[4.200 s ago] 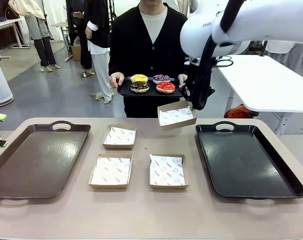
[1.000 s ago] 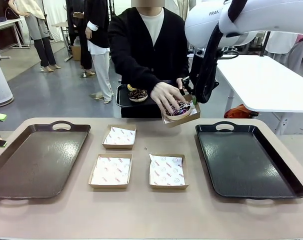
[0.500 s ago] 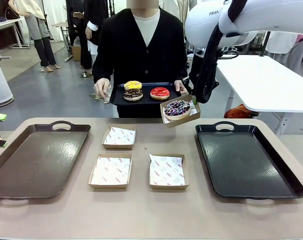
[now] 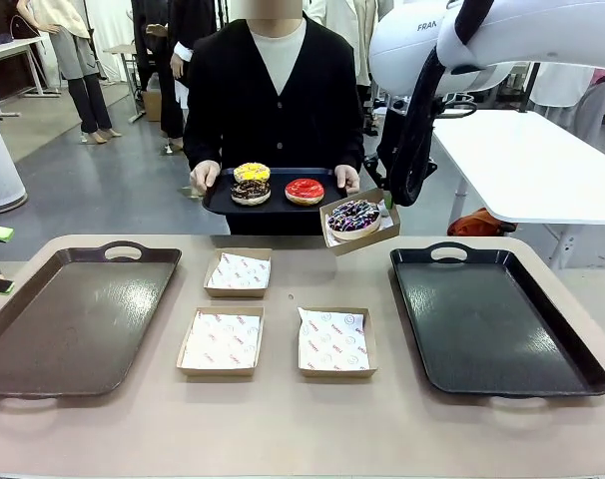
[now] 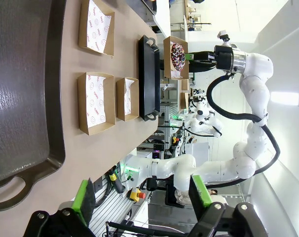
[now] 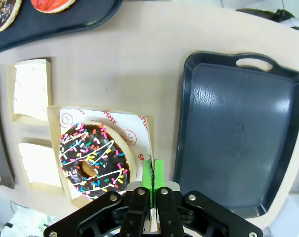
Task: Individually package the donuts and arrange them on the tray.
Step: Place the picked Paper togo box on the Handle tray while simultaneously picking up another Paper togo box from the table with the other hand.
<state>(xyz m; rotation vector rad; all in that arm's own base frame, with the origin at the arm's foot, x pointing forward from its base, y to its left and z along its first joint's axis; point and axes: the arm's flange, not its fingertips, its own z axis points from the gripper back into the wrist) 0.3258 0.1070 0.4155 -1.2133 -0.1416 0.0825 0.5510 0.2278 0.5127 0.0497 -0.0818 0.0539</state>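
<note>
My right gripper (image 4: 385, 204) is shut on the rim of a cardboard box (image 4: 367, 236), holding it in the air above the table's far edge. In that box (image 6: 134, 129) lies a dark donut with coloured sprinkles (image 4: 353, 215) (image 6: 93, 160); the green pads (image 6: 158, 174) pinch the box's wall. Across the table a person holds a small black tray (image 4: 278, 206) with a yellow donut (image 4: 250, 172), a chocolate donut (image 4: 251, 192) and a red donut (image 4: 304, 190). My left gripper (image 5: 142, 195) is open with nothing in it, near the brown tray's (image 5: 21, 89) handle.
A black tray (image 4: 497, 319) lies on the table's right, a brown tray (image 4: 78, 314) on its left. Three paper-lined boxes (image 4: 239, 271) (image 4: 223, 339) (image 4: 335, 340) sit between them. White tables and other people are behind.
The person's hand left the sprinkled donut in the held box and went back to the small tray, which shifted left. My right gripper and the box stayed still.
</note>
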